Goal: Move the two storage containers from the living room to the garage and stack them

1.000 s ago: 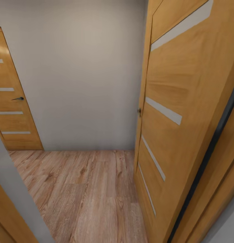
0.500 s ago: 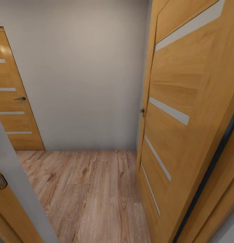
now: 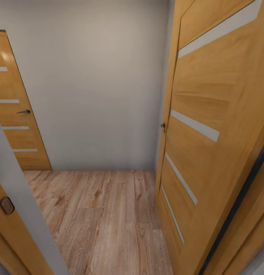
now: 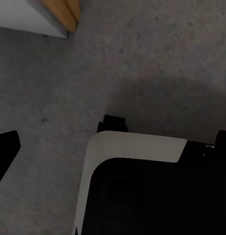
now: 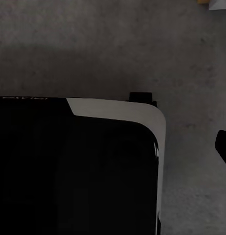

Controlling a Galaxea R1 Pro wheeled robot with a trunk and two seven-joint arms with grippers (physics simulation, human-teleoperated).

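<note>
Left claw: one dark fingertip (image 4: 5,152) shows at the edge of the left wrist view, over grey speckled floor (image 4: 157,54); how far the claw is open cannot be told, and nothing is seen in it.
Right claw: one dark fingertip (image 5: 224,145) shows at the edge of the right wrist view; its opening cannot be told either, and nothing is seen in it.
Robot base: black body with a white rounded edge (image 4: 132,147), directly below both wrist cameras; seen again in the right wrist view (image 5: 117,110).
Ground under the wrists: rough grey concrete (image 5: 103,44); the left wrist view also catches a white wall foot with an orange wooden edge (image 4: 66,14).
Ground in the head view: light wood planks (image 3: 105,217).
Near left: grey door jamb (image 3: 21,198) with an orange door beside it.
Near right: open orange door with pale strips (image 3: 208,126).
Far: plain grey wall (image 3: 97,84).
Far left: closed orange door (image 3: 13,122) with a dark handle.
Storage containers: neither bin can be placed from these pictures.
</note>
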